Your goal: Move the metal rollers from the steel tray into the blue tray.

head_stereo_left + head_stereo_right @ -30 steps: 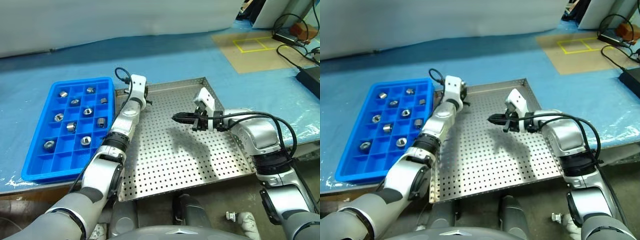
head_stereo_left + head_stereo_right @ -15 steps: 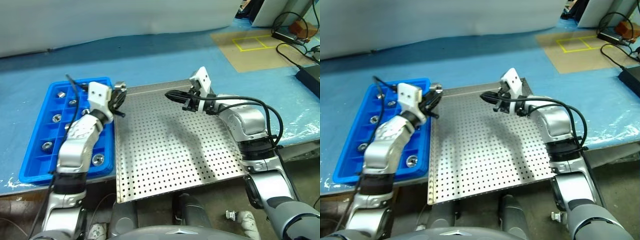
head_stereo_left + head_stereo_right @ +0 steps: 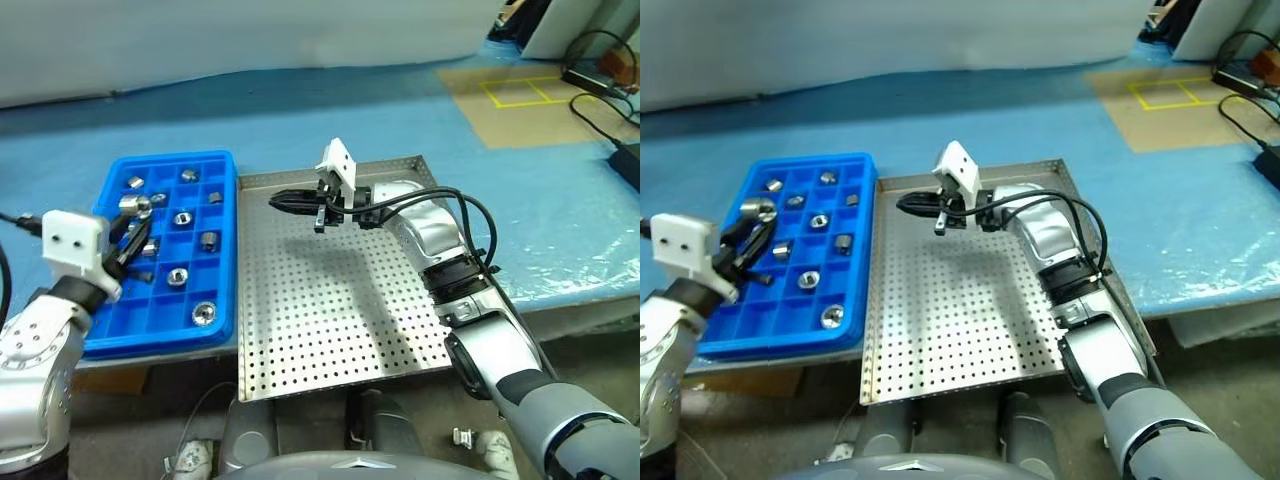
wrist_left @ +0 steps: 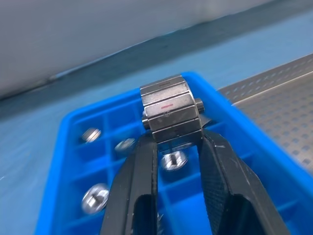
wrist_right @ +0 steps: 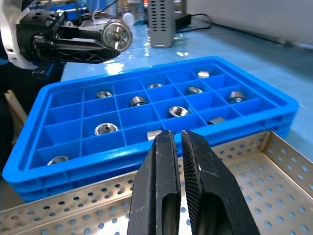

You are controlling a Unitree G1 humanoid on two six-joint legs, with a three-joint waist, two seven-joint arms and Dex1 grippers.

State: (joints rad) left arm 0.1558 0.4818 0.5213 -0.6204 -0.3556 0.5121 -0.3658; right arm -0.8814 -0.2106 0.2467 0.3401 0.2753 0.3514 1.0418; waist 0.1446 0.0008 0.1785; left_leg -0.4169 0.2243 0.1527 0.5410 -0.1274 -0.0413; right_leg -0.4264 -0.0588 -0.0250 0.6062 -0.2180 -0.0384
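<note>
The blue tray [image 3: 170, 157] lies on the left, with several metal rollers [image 3: 204, 314] resting in its square compartments. My left gripper [image 3: 135, 212] hovers over the tray's left part, shut on one metal roller [image 4: 168, 110] pinched between its black fingers [image 4: 142, 166]. The steel tray [image 3: 330, 300] sits directly to the right of the blue tray. My right gripper [image 3: 283, 203] hangs shut with nothing in it over the steel tray's far left area, pointing toward the blue tray [image 5: 146, 117]. In the right wrist view the held roller [image 5: 117, 34] shows above the blue tray.
A blue sheet [image 3: 300, 110] covers the table. A cardboard patch with a yellow taped square [image 3: 520, 95] lies at the far right, beside black cables and a box [image 3: 625, 150]. A pale wall panel stands behind the table.
My left arm has swung back and to the left, from the steel tray's far left corner to above the blue tray, carrying the roller. The right gripper has moved left across the steel tray.
</note>
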